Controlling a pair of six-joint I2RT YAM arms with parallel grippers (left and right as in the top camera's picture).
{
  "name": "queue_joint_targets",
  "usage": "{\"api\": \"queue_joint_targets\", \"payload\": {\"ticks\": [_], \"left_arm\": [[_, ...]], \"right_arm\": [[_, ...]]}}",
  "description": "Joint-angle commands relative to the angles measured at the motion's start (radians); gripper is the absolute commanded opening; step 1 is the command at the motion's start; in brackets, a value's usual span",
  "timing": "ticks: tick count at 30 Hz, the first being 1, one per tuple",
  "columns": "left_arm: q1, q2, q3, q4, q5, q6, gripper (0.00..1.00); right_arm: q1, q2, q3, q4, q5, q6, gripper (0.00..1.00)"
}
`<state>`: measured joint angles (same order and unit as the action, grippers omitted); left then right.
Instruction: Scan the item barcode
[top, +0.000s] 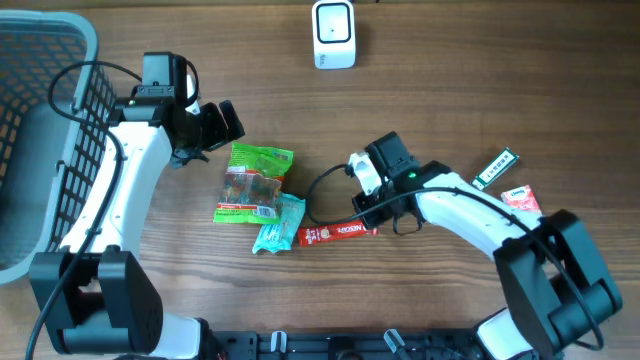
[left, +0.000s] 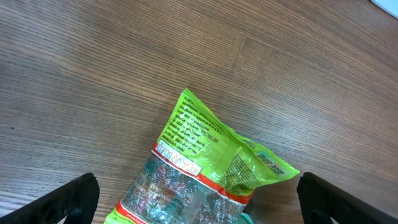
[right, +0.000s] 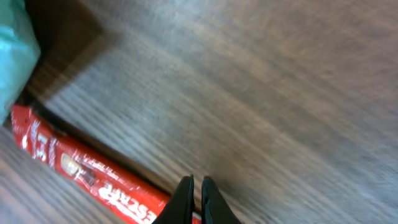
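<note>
Right end effector (right: 194, 182) pinched together on end of red packet (right: 93, 177), teal bag (right: 12, 56) just past far end. Left end effector (left: 198, 180) wide apart, green bag (top: 255, 180) right below.

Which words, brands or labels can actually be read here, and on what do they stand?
"ESCAFE": white letters on the red stick sachet, right wrist view; the start is unclear.
Green packet: print and white label too small to read.
Black sachet, red-white packet: too small.
Scanner: no legible text.
</note>
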<state>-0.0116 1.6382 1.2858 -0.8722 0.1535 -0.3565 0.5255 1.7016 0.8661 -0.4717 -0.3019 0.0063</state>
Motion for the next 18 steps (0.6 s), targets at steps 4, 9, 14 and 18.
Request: {"api": "queue_joint_targets", "payload": {"ticks": [4, 9, 14, 18], "left_arm": [[0.003, 0.008, -0.006, 0.0, -0.006, -0.002, 1.0], [0.003, 0.008, -0.006, 0.0, -0.006, -0.002, 1.0], [0.003, 0.008, -0.006, 0.0, -0.006, -0.002, 1.0], [0.003, 0.008, -0.006, 0.0, -0.006, -0.002, 1.0]], "right_arm": [[0.002, 0.043, -0.011, -0.041, -0.124, -0.107, 0.09], [0.002, 0.072, -0.011, -0.052, 0.107, 0.042, 0.09], [-0.008, 0.082, -0.01, -0.128, 0.362, 0.135, 0.06], [-0.032, 0.08, 0.052, -0.206, 0.335, 0.111, 0.04]]}}
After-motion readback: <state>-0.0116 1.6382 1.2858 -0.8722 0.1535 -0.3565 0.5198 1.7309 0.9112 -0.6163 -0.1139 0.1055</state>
